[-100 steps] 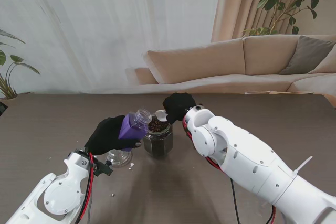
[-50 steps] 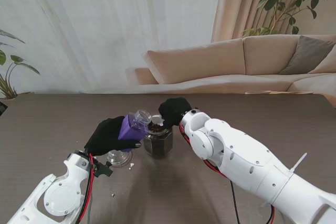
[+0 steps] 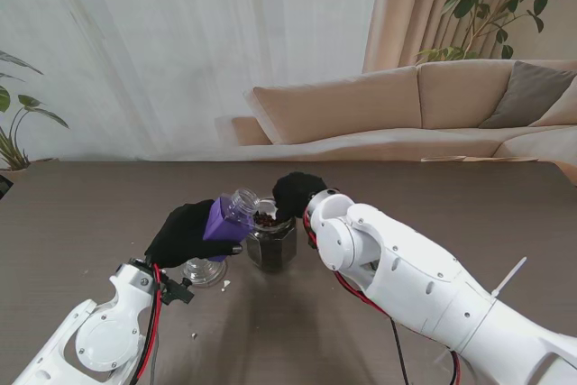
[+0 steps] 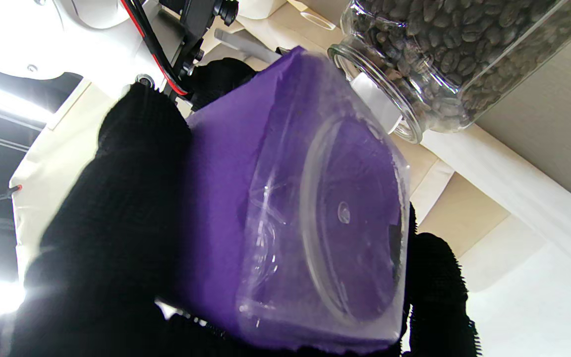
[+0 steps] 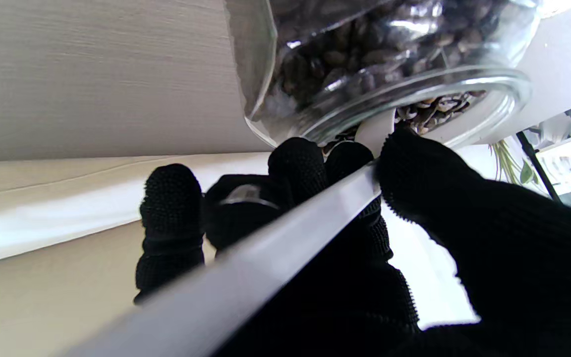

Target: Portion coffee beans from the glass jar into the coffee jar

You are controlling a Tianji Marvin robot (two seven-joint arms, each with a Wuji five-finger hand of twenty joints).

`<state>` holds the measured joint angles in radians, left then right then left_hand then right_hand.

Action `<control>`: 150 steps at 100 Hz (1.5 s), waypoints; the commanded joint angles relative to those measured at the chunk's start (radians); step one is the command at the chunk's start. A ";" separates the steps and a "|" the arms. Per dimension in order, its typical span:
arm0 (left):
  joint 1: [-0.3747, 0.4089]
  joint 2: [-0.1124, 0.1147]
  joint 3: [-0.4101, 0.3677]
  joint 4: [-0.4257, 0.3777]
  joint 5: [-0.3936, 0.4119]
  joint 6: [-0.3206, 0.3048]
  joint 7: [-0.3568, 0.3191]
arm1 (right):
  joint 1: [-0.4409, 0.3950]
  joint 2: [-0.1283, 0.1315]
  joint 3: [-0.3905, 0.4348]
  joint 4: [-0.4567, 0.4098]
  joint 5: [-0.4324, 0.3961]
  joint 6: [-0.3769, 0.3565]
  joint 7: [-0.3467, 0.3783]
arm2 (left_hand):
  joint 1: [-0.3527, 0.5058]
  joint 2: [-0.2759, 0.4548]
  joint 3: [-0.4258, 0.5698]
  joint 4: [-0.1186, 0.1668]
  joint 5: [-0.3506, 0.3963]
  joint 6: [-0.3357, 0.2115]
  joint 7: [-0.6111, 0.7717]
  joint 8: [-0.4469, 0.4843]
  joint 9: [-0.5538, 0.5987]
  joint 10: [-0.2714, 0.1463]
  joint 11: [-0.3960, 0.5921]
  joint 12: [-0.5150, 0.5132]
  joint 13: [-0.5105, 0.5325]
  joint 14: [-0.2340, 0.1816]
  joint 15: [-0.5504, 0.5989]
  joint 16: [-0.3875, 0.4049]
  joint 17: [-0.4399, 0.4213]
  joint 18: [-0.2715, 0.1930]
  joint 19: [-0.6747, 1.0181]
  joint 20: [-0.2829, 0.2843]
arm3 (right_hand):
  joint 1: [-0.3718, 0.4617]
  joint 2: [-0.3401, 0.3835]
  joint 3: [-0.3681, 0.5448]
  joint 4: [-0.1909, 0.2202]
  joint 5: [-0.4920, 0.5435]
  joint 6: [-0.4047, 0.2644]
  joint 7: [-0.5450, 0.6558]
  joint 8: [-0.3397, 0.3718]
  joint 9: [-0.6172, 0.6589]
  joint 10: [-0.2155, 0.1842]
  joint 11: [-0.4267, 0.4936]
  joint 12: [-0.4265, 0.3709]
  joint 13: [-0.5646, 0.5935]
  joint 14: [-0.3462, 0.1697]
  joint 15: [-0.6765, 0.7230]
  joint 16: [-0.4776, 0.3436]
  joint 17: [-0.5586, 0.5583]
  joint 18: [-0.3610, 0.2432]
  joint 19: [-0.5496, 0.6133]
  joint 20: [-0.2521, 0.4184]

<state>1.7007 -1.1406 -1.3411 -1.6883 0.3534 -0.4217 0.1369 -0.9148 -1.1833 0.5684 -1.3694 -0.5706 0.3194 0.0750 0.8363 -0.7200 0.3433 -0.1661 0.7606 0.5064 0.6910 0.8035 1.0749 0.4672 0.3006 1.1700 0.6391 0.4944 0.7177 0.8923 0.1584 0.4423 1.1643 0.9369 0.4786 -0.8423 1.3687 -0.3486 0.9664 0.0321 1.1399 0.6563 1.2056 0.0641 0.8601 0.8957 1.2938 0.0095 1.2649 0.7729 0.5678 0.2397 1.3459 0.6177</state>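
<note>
Beside the bean-filled glass jar (image 3: 271,239), left robot hand (image 3: 185,232) grips the tilted coffee jar (image 3: 230,216); right robot hand (image 3: 296,194) clasps a spoon (image 5: 246,258).

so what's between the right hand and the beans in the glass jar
A white spoon: the right hand grips its handle, and its tip enters the glass jar at the mouth, among the coffee beans. The right wrist view shows it.
</note>
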 commanded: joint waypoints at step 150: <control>-0.139 -0.015 0.068 0.227 -0.062 0.062 -0.025 | -0.121 0.012 0.240 -0.183 0.097 0.107 0.019 | 0.186 0.249 0.398 0.052 0.126 -0.079 0.184 0.055 -0.003 -0.055 0.005 -0.001 -0.015 0.034 0.064 0.024 -0.034 -0.135 -0.017 -0.009 | 0.008 -0.005 0.052 -0.006 0.014 0.018 0.021 0.006 0.045 0.040 0.007 0.006 0.026 -0.060 0.019 0.005 0.363 0.019 -0.012 0.000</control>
<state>1.5725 -1.1473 -1.2807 -1.4762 0.3010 -0.3639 0.1297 -1.0278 -1.1758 0.7956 -1.5166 -0.4687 0.4265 0.0784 0.8364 -0.7200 0.3433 -0.1661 0.7606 0.5063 0.6908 0.8035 1.0749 0.4672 0.3006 1.1698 0.6388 0.4944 0.7177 0.8923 0.1584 0.4423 1.1643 0.9369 0.4789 -0.8423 1.3686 -0.3486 0.9661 0.0396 1.1399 0.6563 1.2056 0.0641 0.8601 0.8957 1.2938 0.0095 1.2649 0.7729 0.5678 0.2397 1.3456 0.6178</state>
